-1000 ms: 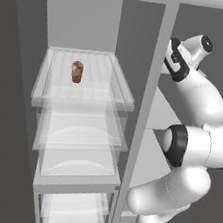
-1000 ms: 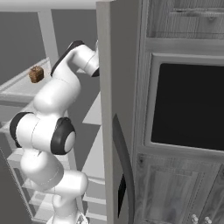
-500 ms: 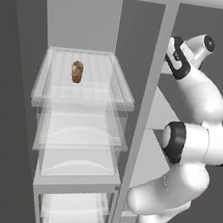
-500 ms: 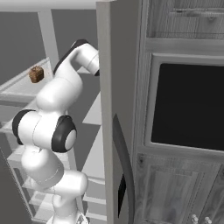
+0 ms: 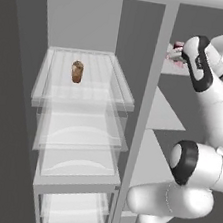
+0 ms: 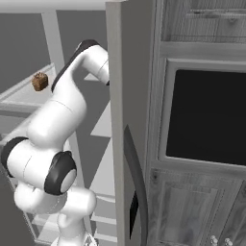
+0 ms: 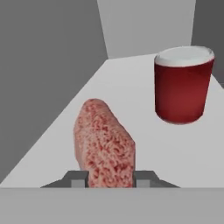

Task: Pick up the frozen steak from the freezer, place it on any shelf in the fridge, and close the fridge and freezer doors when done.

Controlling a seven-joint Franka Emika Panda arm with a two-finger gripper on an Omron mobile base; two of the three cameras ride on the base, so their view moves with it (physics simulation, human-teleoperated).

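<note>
Frozen steak sits btwn your pincer tips, pincer apart w/ tips touching its sides; red can beside it on freezer shelf.

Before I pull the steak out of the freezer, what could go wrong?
1. The pincer has the steak between its fingers only at the near end, so the grip may be shallow and the steak could slip or tip.
2. The red can stands close beside it on the same freezer shelf; a sideways swing might knock it over.
3. The divider post stands between freezer and fridge, so the arm could clip it while crossing.
</note>
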